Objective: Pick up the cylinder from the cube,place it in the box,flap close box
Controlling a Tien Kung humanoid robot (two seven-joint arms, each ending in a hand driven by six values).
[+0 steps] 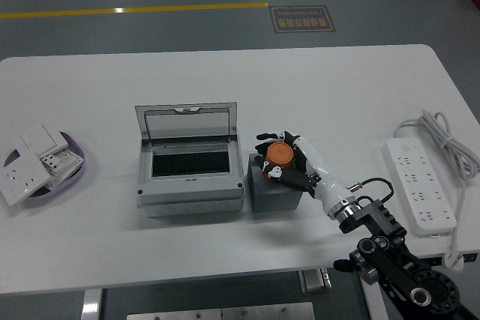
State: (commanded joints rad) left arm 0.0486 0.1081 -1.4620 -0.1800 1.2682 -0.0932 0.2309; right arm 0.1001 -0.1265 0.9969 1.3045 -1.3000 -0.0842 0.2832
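An orange cylinder (281,155) stands on the top of a dark grey cube (264,189) near the table's middle. My right hand (286,157) reaches in from the lower right and its fingers curl around the cylinder, which still sits at the cube's top. Just left of the cube is the grey box (190,183), its clear flap lid (187,122) standing up at the back and its dark inside showing. My left arm is out of sight.
A purple dish (78,171) with white sockets and switches sits at the table's left. A white power strip (418,183) with its coiled cable lies at the right. The table's near edge runs close below the box.
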